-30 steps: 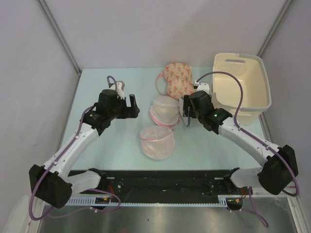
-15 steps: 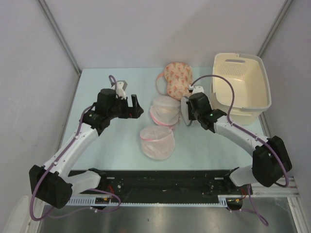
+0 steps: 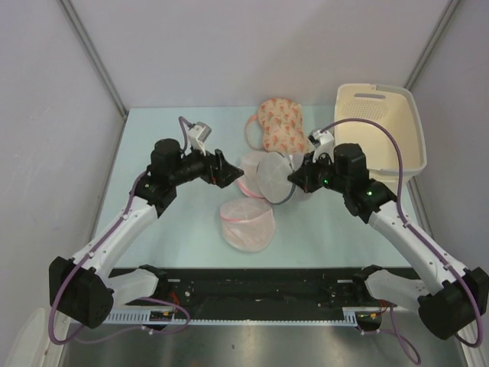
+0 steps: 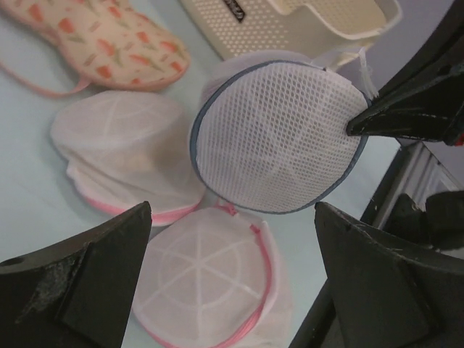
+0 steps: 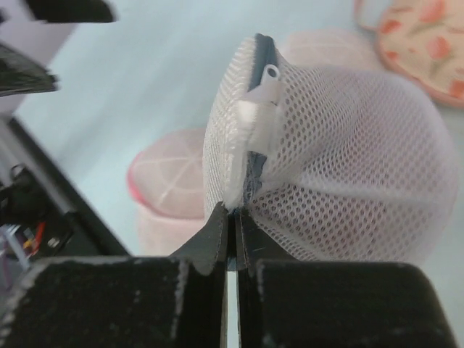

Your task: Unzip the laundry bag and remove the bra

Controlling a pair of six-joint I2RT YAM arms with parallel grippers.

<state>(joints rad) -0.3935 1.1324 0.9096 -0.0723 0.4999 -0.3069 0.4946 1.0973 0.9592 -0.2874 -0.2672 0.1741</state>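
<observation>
Bag (image 4: 279,134) held off the counter (image 3: 183,229), zip apparently unopened.
Right fingers (image 5: 210,243) pinch its rim; left fingers (image 4: 80,283) hang spread nearby; bra visible.

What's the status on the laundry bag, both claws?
Right claw shut on laundry bag rim, bag held up. Left claw open, facing it, not touching. Zip looks closed. Pink-trimmed pouches below it.
</observation>
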